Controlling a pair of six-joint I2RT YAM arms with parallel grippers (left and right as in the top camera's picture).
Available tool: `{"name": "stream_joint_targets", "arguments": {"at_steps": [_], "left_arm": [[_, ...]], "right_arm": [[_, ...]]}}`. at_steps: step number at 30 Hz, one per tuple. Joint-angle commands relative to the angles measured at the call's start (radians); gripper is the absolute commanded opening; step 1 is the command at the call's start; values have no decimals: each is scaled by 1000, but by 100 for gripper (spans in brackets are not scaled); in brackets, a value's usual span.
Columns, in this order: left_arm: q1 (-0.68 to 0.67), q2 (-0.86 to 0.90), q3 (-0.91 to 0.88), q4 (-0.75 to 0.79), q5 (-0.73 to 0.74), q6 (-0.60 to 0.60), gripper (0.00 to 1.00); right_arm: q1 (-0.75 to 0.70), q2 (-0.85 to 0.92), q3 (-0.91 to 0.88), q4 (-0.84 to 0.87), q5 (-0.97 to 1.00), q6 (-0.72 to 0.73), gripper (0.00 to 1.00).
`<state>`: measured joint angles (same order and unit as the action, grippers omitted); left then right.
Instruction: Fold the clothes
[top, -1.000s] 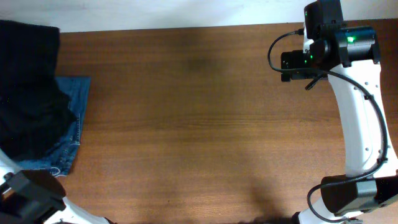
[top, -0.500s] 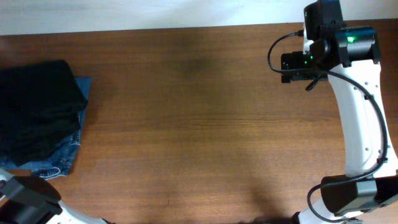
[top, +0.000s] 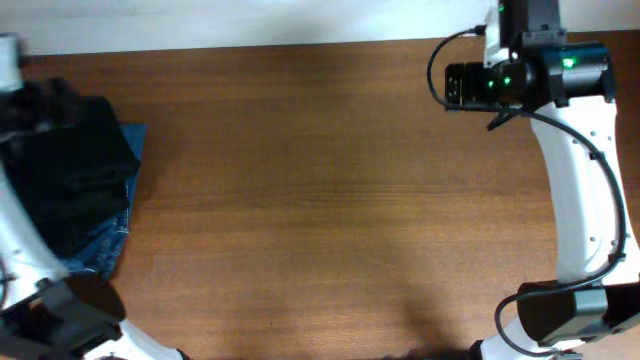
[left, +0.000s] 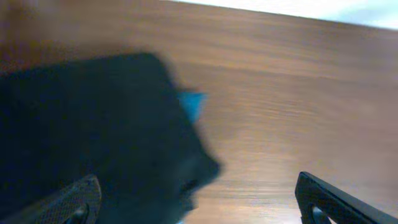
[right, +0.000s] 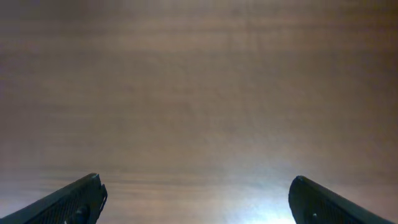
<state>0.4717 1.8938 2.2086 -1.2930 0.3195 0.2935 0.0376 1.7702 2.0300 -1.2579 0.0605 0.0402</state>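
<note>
The clothes (top: 70, 170) are found at the far left of the overhead frame as 1 bunched black mass, lying partly on top of blue denim jeans (top: 108, 235), whose edge shows at the right and lower side of the heap. In the left wrist view the black fabric (left: 93, 130) fills the left half, blurred, with a small blue corner of denim (left: 191, 104) showing at its right edge.

The left hand (left: 199, 199) is seen above the heap with its fingers spread wide and nothing between them. It is not in contact with the cloth. The right hand (right: 196, 196) is held at the upper right of the overhead frame, fingers likewise apart and empty, over bare table (right: 199, 93), well apart from the garment.

Risks noted:
1. Denim may be pinched together with the black cloth, since the 2 layers touch and overlap.
2. A grasp in the middle of the crumpled mass, not at a hem or corner, is judged likely to lift a wad that cannot be spread.
3. The heap lies close to the left table (top: 320, 200) edge; a drag outward could pull it off.
4. Few edges or corners are distinguishable in the matte black, so the pick point may be misjudged.
</note>
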Motion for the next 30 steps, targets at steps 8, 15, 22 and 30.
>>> {"name": "stream_joint_targets", "arguments": {"at_steps": [8, 15, 22, 30], "left_arm": [[-259, -43, 13, -25, 24, 14, 99], [-291, -49, 13, -132, 29, -21, 99], [-329, -151, -18, -147, 46, -12, 99], [-391, -474, -370, 66, 24, -9, 100]], "right_arm": [[-159, 2, 12, -62, -137, -63, 99], [-184, -79, 12, -229, -113, -58, 99], [-182, -336, -68, -278, -100, -48, 99], [-167, -848, -497, -58, -110, -114, 99]]}}
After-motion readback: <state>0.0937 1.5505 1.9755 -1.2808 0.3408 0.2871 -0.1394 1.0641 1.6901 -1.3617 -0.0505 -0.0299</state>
